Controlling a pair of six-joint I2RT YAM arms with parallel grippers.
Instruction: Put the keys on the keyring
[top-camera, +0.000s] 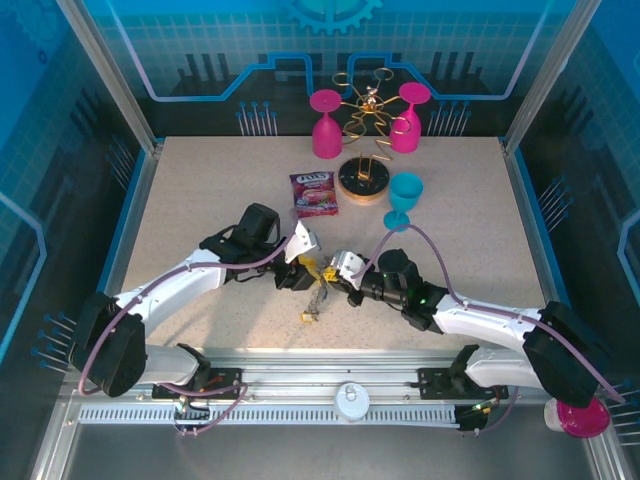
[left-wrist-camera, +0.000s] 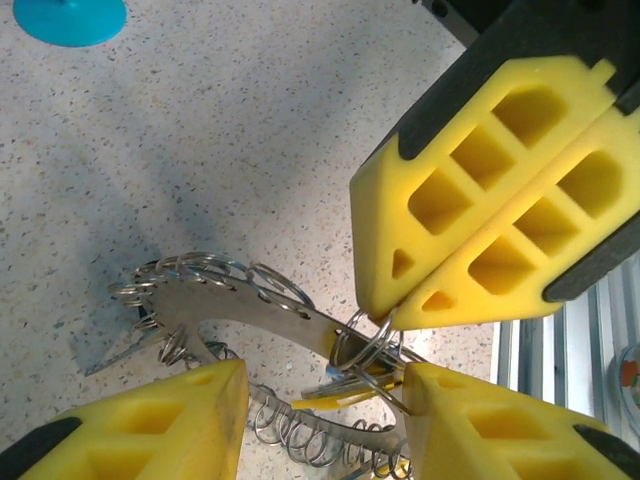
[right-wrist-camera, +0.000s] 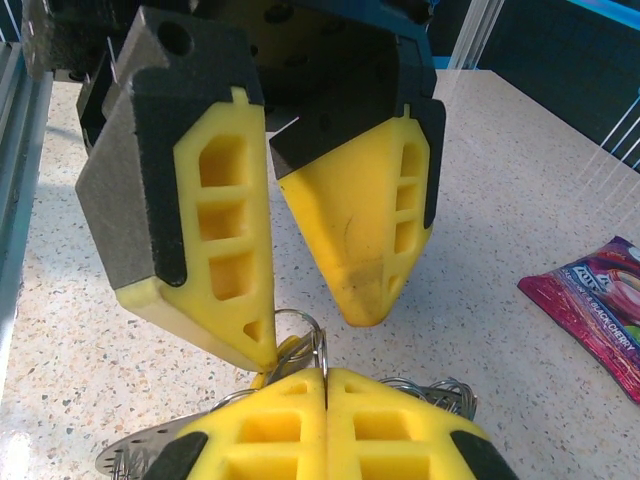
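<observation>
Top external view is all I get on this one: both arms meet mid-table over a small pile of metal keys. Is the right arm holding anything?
Observer: Yes. In the left wrist view the right gripper has its yellow foam fingers shut on a small wire loop at the rim of the large flat grey metal keyring.
Operator: And the other arm?
Observer: The left gripper is open. In the right wrist view its fingers stand apart, with that loop in the gap between them.
Operator: Any key at the loop?
Observer: A yellow-tagged key lies just under it. I can't tell if it's threaded on.
</observation>
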